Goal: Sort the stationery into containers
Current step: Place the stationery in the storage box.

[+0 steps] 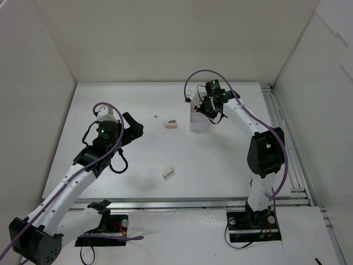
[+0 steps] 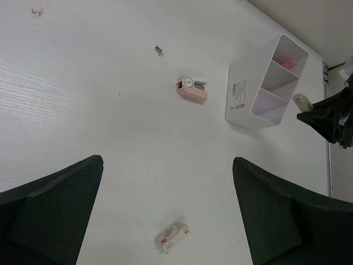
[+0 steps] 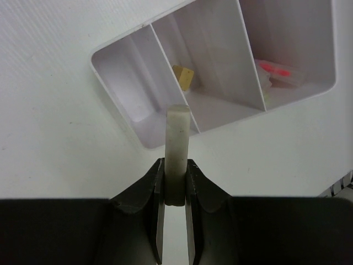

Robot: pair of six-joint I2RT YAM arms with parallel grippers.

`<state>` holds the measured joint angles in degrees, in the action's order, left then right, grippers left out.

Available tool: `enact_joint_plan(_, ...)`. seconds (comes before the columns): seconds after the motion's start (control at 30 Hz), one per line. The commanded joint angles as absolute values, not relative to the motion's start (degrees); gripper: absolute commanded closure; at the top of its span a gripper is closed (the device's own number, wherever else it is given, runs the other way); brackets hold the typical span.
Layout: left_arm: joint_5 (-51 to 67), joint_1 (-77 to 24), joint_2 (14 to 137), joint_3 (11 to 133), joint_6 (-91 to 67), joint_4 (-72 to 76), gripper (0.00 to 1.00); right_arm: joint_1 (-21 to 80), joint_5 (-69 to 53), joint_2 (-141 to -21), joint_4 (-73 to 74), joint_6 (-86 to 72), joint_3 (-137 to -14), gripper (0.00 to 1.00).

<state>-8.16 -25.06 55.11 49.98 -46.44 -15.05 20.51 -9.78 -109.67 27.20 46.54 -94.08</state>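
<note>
The white three-compartment container (image 1: 197,122) stands at the back middle of the table. My right gripper (image 3: 175,171) is shut on a cream block (image 3: 177,138) and holds it upright just above the container's (image 3: 127,72) near edge. A tan block (image 3: 184,76) lies in the middle compartment, and pink sticks (image 3: 276,69) lie in the end one. A pale pink block (image 2: 192,89) with a white round part lies left of the container (image 2: 238,96). A small cream box (image 2: 173,237) lies nearer. My left gripper (image 2: 168,165) hangs open above the table, empty.
White walls close in the table on three sides. A metal rail (image 1: 287,143) runs along the right edge. The right gripper (image 2: 325,118) shows at the right edge of the left wrist view. Small dark specks (image 2: 159,50) mark the tabletop.
</note>
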Motion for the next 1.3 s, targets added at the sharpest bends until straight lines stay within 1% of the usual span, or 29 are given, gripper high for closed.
enact_joint_plan(0.0, -8.6, -24.7, 55.5, 51.5, -44.8, -13.3, 0.0, 21.0, -6.3, -109.5, 29.3, 49.7, -98.4, 1.0)
enact_joint_plan(0.13, -8.4, -24.7, 56.3, 51.8, -44.6, -12.7, 0.0, 21.5, -4.0, -111.5, 29.3, 50.6, -100.6, 0.99)
enact_joint_plan(0.2, -8.4, -24.7, 56.8, 51.9, -44.5, -12.7, 0.0, 21.8, -2.2, -113.3, 29.3, 50.7, -101.7, 0.92)
enact_joint_plan(0.23, -8.4, -24.2, 57.0, 52.0, -44.5, -12.7, 0.0, 22.0, -1.4, -113.9, 29.3, 50.6, -102.1, 0.91)
enact_joint_plan(0.57, -8.1, -23.6, 58.3, 52.0, -44.3, -12.0, 0.0, 22.7, -0.3, -118.8, 29.2, 48.6, -107.3, 0.91)
enact_joint_plan(0.6, -7.8, -23.6, 58.2, 52.0, -44.3, -11.8, 0.0, 22.8, 1.2, -119.1, 29.3, 48.2, -108.0, 0.91)
enact_joint_plan(0.83, -6.8, -22.6, 58.6, 51.9, -43.9, -11.5, 0.0, 23.7, 2.8, -120.5, 29.1, 47.2, -109.4, 0.89)
enact_joint_plan(0.93, -6.5, -22.6, 58.7, 51.9, -43.9, -11.3, 0.0, 23.8, 3.1, -121.0, 29.1, 46.8, -110.3, 0.83)
enact_joint_plan(1.0, -6.2, -22.1, 58.8, 51.9, -43.8, -11.3, 0.0, 23.9, 3.3, -121.7, 29.1, 46.6, -111.3, 0.82)
enact_joint_plan(1.13, -5.9, -22.1, 58.8, 51.9, -43.7, -11.4, 0.0, 23.9, 3.8, -122.3, 29.1, 45.9, -111.7, 0.76)
enact_joint_plan(1.2, -5.8, -21.5, 58.6, 51.8, -43.7, -11.5, 0.0, 23.9, 3.9, -122.3, 29.0, 45.5, -111.8, 0.75)
enact_joint_plan(1.27, -5.8, -21.5, 58.4, 51.8, -43.7, -11.5, 0.0, 23.9, 4.0, -121.8, 29.1, 45.2, -111.6, 0.71)
